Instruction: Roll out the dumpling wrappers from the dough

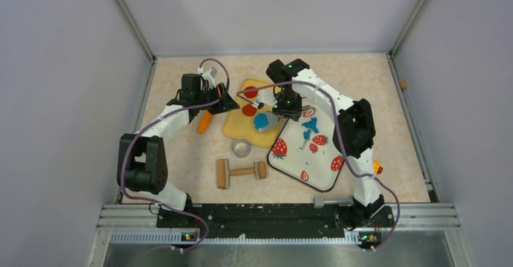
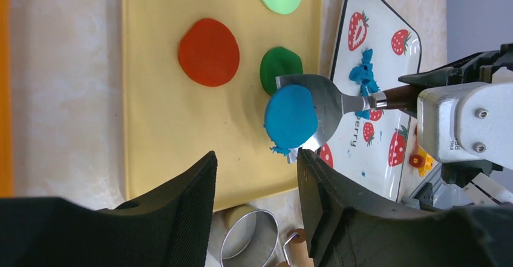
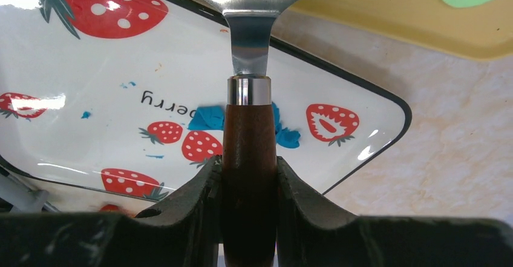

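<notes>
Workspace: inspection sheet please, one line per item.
Surface: beige speckled tabletop; yellow rectangular mat and strawberry-print tray lie on it.
Job's things: round blue clay disc rests on the blade of the metal spatula over the mat; ragged blue clay scraps on the tray.
Clutter: red clay disc, dark green clay disc, metal ring cutter, wooden roller, orange tool.
Grippers: left jaws open, empty; right jaws shut on the spatula's wooden handle.
Cables: purple cables looped along both arms.
Surroundings: plain grey walls, aluminium frame; light green clay disc and yellow-orange object also seen.
</notes>
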You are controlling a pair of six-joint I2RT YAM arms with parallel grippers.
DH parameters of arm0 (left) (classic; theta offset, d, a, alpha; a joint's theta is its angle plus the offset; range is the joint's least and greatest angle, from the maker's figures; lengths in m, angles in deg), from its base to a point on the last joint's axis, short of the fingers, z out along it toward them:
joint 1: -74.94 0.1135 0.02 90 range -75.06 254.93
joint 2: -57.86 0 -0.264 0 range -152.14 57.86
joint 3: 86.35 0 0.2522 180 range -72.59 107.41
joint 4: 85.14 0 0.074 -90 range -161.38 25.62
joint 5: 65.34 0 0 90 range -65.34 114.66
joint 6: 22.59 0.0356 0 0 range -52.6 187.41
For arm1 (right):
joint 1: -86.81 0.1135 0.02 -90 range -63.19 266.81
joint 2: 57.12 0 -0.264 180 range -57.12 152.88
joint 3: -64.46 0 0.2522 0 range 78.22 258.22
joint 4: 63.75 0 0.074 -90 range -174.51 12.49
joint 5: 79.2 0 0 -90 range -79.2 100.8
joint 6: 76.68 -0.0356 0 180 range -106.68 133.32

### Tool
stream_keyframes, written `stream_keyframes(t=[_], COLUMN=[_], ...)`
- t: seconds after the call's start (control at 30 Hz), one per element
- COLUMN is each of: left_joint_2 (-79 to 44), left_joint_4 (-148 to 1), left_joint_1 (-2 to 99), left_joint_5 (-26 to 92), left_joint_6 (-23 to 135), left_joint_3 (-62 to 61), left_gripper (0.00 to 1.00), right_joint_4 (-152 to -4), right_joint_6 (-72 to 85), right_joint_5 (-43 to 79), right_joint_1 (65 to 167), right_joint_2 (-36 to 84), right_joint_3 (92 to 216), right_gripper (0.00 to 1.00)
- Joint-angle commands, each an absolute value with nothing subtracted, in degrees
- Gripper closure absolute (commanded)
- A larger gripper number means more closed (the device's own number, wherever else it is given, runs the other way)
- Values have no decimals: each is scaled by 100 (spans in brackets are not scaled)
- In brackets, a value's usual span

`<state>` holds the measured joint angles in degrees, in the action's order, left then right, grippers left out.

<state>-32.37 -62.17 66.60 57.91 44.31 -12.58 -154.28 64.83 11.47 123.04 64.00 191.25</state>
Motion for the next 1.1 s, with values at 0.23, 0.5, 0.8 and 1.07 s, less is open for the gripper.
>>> stream_keyframes(t=[0.23, 0.5, 0.8, 1.07], left_joint_2=[-3602, -4622, -5246, -5597], left_joint_4=[-8558, -10112, -10370, -9805], left_joint_1=[6755, 6678, 6204, 5982], left_joint_5=[6740, 7743, 8187, 8227], left_joint_6=[2450, 898, 562, 732], left_joint_3=[-2104, -1854, -1288, -885], left_gripper=[33, 39, 40, 41], right_joint_4=[-16363, -16355, -16355, -16354], right_joint_6=[6427, 6138, 5855, 5656], right_joint_5=[430, 340, 8, -89], right_joint_1=[12870, 12966, 13061, 13085], right_joint_2=[6644, 6805, 7114, 7248], right_joint_3=[19524, 19663, 19927, 20248], right_gripper=[100, 100, 100, 100])
